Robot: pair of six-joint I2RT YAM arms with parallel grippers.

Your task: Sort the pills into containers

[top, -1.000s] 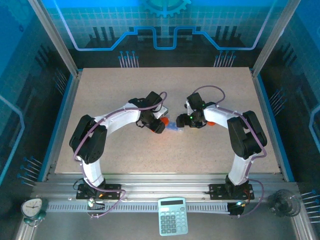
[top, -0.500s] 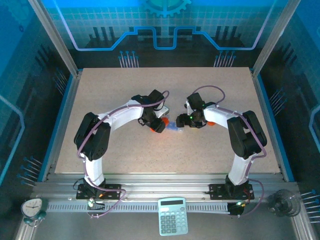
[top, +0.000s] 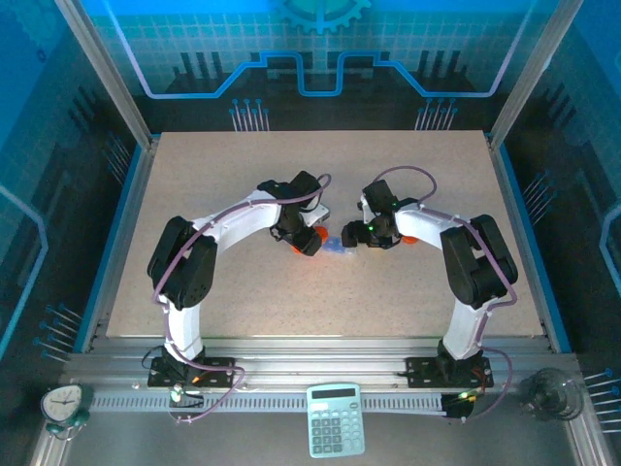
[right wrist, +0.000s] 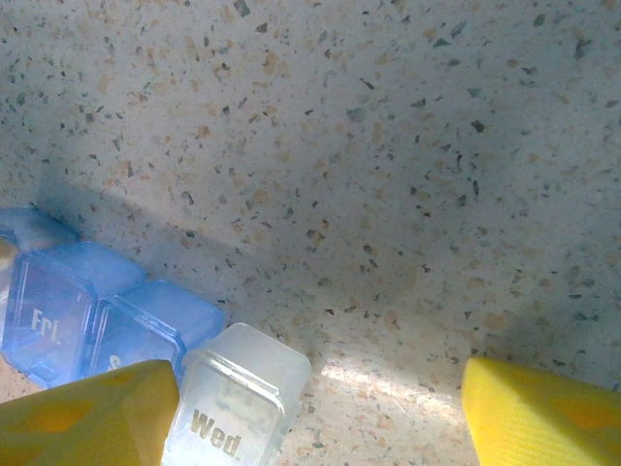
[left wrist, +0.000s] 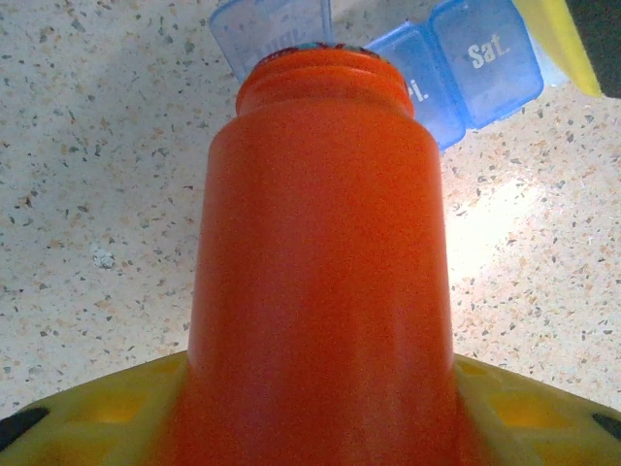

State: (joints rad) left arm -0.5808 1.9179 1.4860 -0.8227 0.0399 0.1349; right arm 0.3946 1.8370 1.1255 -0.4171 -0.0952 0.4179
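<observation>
My left gripper (left wrist: 320,413) is shut on an orange cylindrical bottle (left wrist: 320,252), yellow fingers on both sides of its base. The bottle's open mouth points at the blue pill box (left wrist: 466,68), right by a raised lid (left wrist: 272,34). From above, the left gripper (top: 309,240) and right gripper (top: 357,235) face each other across the pill box (top: 337,246). My right gripper (right wrist: 320,417) stands open, its left finger (right wrist: 87,417) against a clear "Wed." compartment (right wrist: 238,403) beside the blue "Sat." compartment (right wrist: 53,320). The pills are hidden.
A small orange object (top: 409,239) lies beside the right arm. A calculator (top: 335,419), a clock (top: 63,403) and a glass (top: 548,393) sit on the front rail. The speckled tabletop (top: 243,175) is ringed by a metal frame.
The left arm's elbow has swung a little to the right and the bottle has shifted slightly by the pill box. The right arm has stayed still.
</observation>
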